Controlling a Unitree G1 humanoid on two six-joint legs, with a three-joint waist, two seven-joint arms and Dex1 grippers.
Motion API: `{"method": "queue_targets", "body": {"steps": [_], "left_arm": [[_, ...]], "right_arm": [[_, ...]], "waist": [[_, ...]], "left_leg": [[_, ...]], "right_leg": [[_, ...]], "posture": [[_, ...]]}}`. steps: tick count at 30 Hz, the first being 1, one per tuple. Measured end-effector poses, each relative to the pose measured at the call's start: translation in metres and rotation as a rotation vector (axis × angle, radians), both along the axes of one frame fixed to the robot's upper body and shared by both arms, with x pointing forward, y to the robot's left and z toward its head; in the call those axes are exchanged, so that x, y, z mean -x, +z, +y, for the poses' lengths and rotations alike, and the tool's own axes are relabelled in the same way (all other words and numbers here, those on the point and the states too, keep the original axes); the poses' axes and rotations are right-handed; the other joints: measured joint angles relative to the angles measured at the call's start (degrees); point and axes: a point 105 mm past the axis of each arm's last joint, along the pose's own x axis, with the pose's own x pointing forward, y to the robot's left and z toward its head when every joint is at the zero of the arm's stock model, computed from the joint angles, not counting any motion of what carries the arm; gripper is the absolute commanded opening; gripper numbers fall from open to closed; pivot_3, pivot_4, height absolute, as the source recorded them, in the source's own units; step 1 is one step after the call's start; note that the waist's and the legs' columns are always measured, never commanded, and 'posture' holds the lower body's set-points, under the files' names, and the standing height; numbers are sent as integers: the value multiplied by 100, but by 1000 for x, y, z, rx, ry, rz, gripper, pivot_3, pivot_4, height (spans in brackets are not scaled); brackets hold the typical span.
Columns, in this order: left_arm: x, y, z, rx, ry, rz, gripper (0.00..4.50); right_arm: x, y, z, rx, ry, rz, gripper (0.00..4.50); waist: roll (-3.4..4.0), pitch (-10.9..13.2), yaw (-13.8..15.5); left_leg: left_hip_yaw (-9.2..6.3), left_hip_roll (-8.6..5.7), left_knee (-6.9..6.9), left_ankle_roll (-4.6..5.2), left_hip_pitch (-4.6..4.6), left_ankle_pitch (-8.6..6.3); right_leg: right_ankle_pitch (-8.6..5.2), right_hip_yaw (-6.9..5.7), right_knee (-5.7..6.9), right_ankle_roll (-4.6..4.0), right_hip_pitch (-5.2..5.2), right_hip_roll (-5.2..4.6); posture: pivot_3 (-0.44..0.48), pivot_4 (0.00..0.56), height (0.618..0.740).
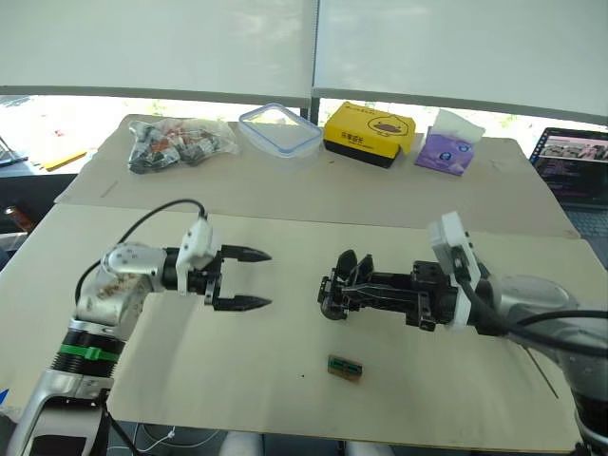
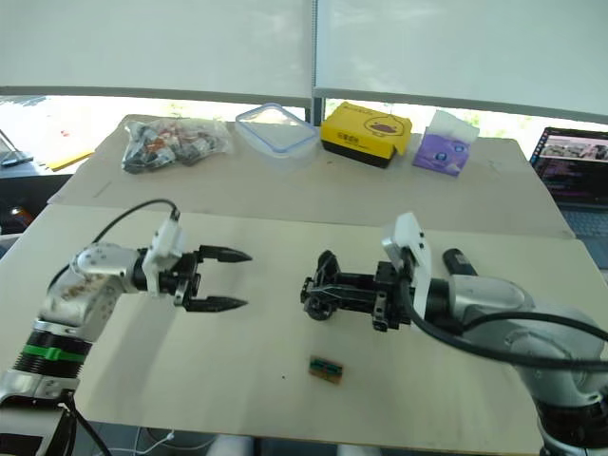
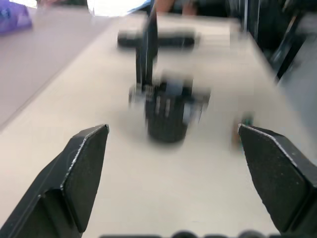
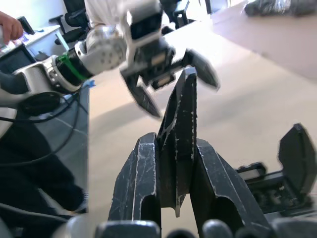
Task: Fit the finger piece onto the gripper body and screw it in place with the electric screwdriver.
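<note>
gripping finger piece (image 4: 179, 134), right claw (image 4: 176, 163) beside gripper body (image 1: 334, 293); left claw (image 1: 249, 279) apart.

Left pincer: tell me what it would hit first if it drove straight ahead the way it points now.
Most likely the gripper body. The open left pincer points across the table toward it, with bare tabletop between. The right pincer, shut on the finger piece, sits just behind. Heights are hard to judge.
</note>
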Motion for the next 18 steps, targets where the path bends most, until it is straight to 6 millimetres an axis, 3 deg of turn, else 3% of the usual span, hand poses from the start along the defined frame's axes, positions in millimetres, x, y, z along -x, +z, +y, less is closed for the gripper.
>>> {"method": "queue_targets", "body": {"steps": [3,8,12,18], "left_arm": [[-5,-20,-8,-16,2,-21,4500],[-7,-48,-44,12,-11,45,4500],[-16,-55,-75,35,7,52,4500],[-26,-52,-102,60,-3,57,4500]], "right_arm": [[-2,-6,-4,2,-4,-98,404],[-8,-17,-10,3,-37,-198,404],[-10,-23,-12,8,-41,-229,404],[-7,-28,-14,16,-46,-225,404]], "waist": [[0,0,64],[0,0,61],[0,0,63],[0,-1,38]], "left_leg": [[0,1,12,-2,-2,1],[0,1,18,-4,-1,5],[-1,0,19,-2,0,7],[-1,-2,21,-1,2,7]], "right_leg": [[-2,1,-5,32,6,0],[-2,2,9,49,5,3],[1,2,15,49,6,4],[6,5,15,45,10,4]], "posture": [[0,150,740],[0,150,740],[0,150,740],[0,150,740]]}}
